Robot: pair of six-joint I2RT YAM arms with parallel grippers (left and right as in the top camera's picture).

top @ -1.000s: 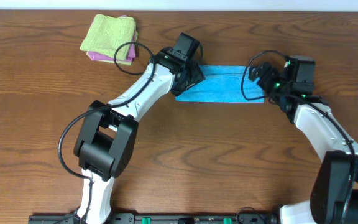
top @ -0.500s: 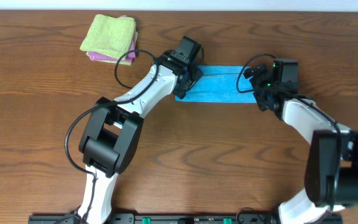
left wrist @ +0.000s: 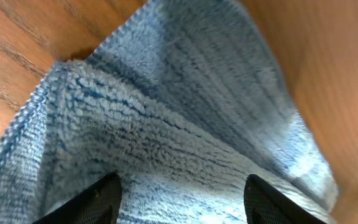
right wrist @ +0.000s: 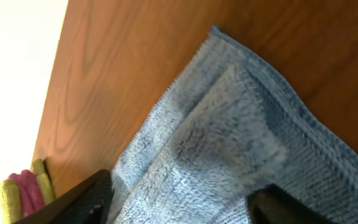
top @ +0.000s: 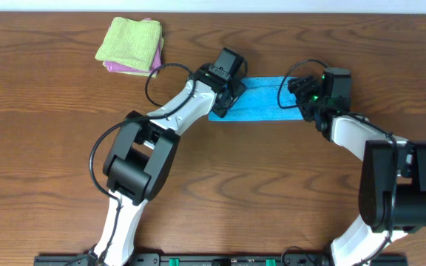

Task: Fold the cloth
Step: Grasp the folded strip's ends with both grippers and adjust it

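Sky-blue terry cloth (top: 261, 102) lies folded into a narrow band on the brown wooden table (top: 50, 162). It sits in the upper middle of the overhead frame, with its long side running left to right. The left pincer (top: 222, 96) sits over the band's left end, and the right pincer (top: 296, 92) sits over its right end.

In the left wrist view the cloth (left wrist: 166, 118) fills most of the frame, layered, with a fuzzy ridge crossing it. Two dark fingertips (left wrist: 101, 202) stand apart at the bottom edge, and the pile spans the gap between them. Whether they pinch the cloth or only straddle it, I cannot tell.

The right wrist view shows much the same. Its fingertips (right wrist: 82, 199) are apart at the lower edge, and the cloth (right wrist: 229, 124) runs between them, a narrower folded layer lying on a wider one with a stitched hem. Here too I cannot tell if the cloth is gripped.

A lime-green folded cloth (top: 129, 38) rests on a pink folded cloth (top: 114, 68) in the upper left of the overhead frame, well apart from the blue band.
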